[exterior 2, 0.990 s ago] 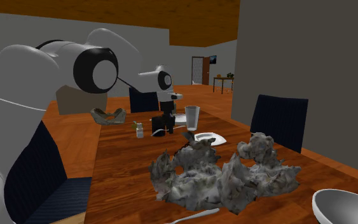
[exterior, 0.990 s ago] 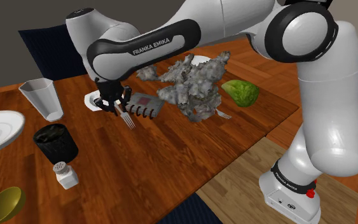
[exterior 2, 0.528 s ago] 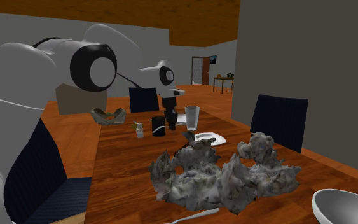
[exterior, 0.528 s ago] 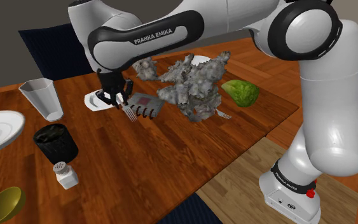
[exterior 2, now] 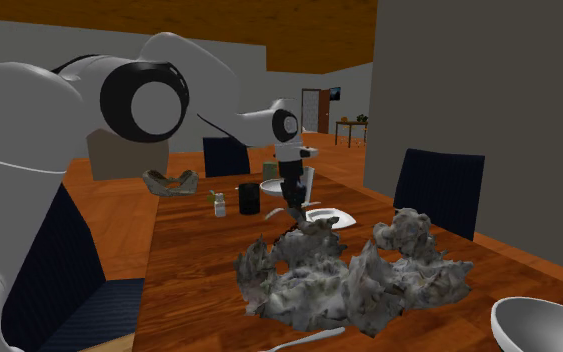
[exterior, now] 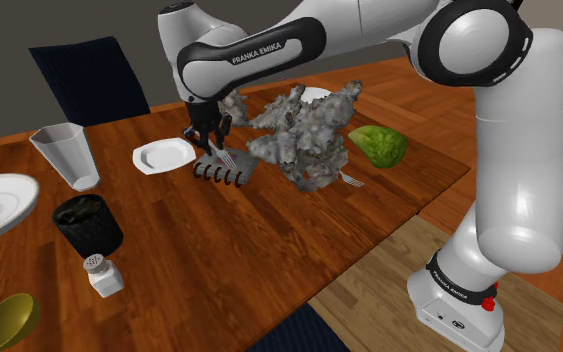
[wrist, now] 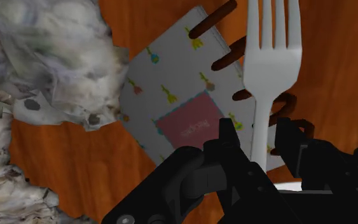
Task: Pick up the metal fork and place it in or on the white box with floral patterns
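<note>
The fork (wrist: 270,67) is clamped by its handle between the closed fingers of the claw (wrist: 258,135); its long axis runs crosswise to the fingers, roughly level above the table, tines pointing out to one side of the claw.

Just below the tines lies the white box (wrist: 171,89), flat on the table, dotted with small coloured flowers and bearing a pink label. Seen along the claw, the tines cross the box's edge where a row of brown ribs (wrist: 225,60) sticks out; most of the box's face therefore lies to one side of the claw, toward the grey crumpled heap (wrist: 37,70). In my judgement a short shift that way would bring the fork over the box's middle before letting go.

In the shoulder view the claw (exterior: 212,133) hangs above the white box (exterior: 224,172), with the fork (exterior: 226,156) roughly level above it; a small white plate (exterior: 164,155) sits just beside the claw, on the side away from the grey crumpled heap (exterior: 304,130).

Whether the tines touch the box or hang just clear of it, I cannot tell; the handle's end is hidden behind the fingers; the box's corner nearest the heap meets it and may run beneath; whether the box has a lid or an open top is not plain.
</note>
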Tool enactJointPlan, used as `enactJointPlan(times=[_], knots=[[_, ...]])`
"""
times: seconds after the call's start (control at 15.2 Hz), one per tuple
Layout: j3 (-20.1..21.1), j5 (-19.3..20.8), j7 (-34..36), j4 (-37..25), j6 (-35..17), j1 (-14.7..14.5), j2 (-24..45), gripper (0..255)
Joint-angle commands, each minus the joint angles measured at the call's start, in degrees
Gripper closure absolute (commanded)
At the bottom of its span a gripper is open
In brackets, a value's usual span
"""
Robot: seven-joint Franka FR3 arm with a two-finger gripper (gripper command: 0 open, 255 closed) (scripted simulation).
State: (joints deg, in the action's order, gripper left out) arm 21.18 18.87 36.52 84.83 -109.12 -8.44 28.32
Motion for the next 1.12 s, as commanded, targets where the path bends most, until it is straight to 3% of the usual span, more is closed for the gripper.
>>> enactJointPlan(times=[0.0, 0.07, 0.66, 1.06], knots=[[-0.6, -0.1, -2.3, 0.1, -0.8, 1.8, 0.2, 255], [-1.1, -0.1, -4.2, 0.1, -1.4, 3.2, 0.5, 255], [-1.7, 1.1, -2.8, 3.4, -6.7, 3.2, 2.7, 255], [-1.7, 1.1, -2.8, 3.4, -6.7, 3.2, 2.7, 255]])
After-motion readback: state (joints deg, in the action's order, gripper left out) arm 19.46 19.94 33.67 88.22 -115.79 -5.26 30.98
